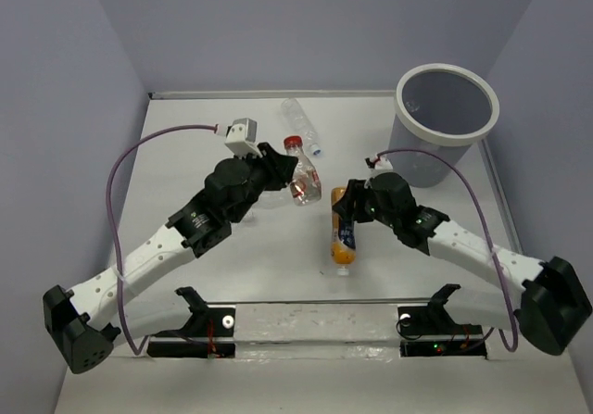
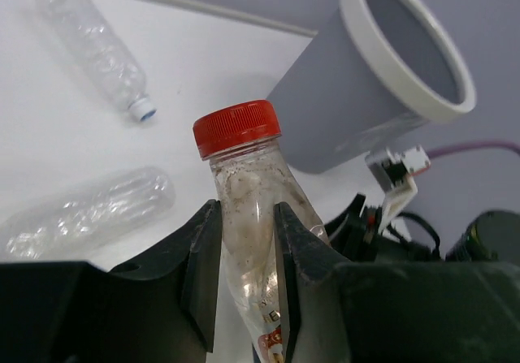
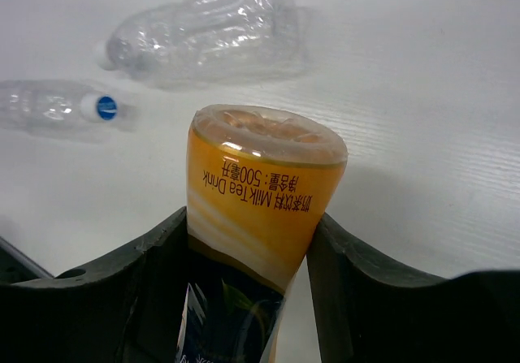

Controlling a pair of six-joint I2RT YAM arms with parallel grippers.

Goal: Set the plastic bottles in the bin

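Fingers (image 2: 203, 241) of the left gripper (image 2: 244, 221) clamp hard on the red-capped bottle (image 2: 248, 184), one pad on each side of its clear body, just below the red cap (image 2: 236, 127). In the top view this gripper (image 1: 283, 169) sits left of the table's middle, with the bottle (image 1: 302, 178) at its 3 o'clock and the cap toward 12. The bottle's base is well clear of the table (image 1: 185, 145).

The right gripper (image 3: 252, 217) is closed around the orange bottle (image 3: 260, 176): both dark fingers (image 3: 162, 257) press against its sides, and its rounded base end pokes out past them. From above, that gripper (image 1: 345, 201) holds the end toward 12 o'clock, while the orange bottle (image 1: 342, 243) slants down toward the table, stretching toward 6.

One clear bottle (image 1: 301, 122) lies at 12 o'clock from the red cap, near the back edge; the left wrist view shows its blue-and-white cap (image 2: 145, 111). A second, crushed clear bottle (image 2: 89, 213) lies just beside the left fingers, partly under that arm in the top view (image 1: 269, 196). Both also show beyond the orange bottle in the right wrist view (image 3: 207, 30) (image 3: 49, 103).

The bin (image 1: 435, 159) stands upright in the far right corner, at about 1 o'clock from the right gripper and well apart from every bottle.
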